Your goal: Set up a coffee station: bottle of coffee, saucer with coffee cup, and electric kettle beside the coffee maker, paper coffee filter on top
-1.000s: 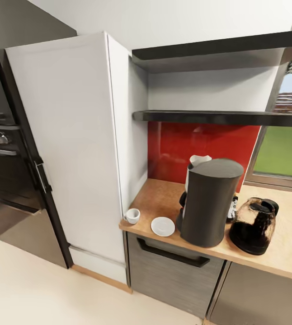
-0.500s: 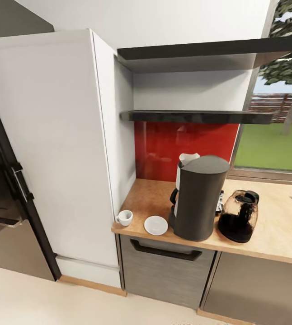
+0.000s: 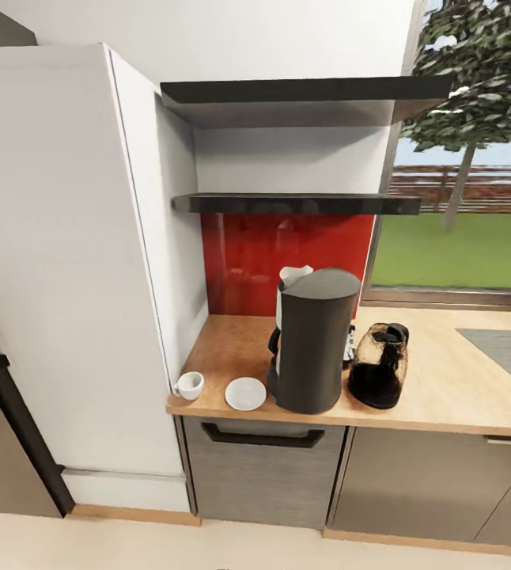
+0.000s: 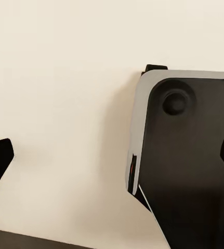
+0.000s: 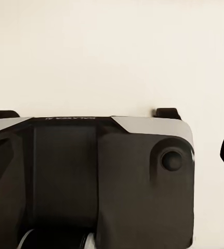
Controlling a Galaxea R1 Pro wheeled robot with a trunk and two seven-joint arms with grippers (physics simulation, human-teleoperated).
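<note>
Swinging right, the head camera is centring the coffee maker (image 3: 312, 340) on the counter (image 3: 453, 388); approach squarely, tool state being untellable

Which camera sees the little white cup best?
The head view. There the coffee cup stands plainly on the countertop, beside the saucer, not on it. The two wrist views look down at pale floor and the robot's own dark base, so they tell nothing about the cup.

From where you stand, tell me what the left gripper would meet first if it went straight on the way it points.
Probably the pale floor, with the robot's own dark base just beside that line. Depth is unclear in the left wrist view, so treat this as a guess.
</note>
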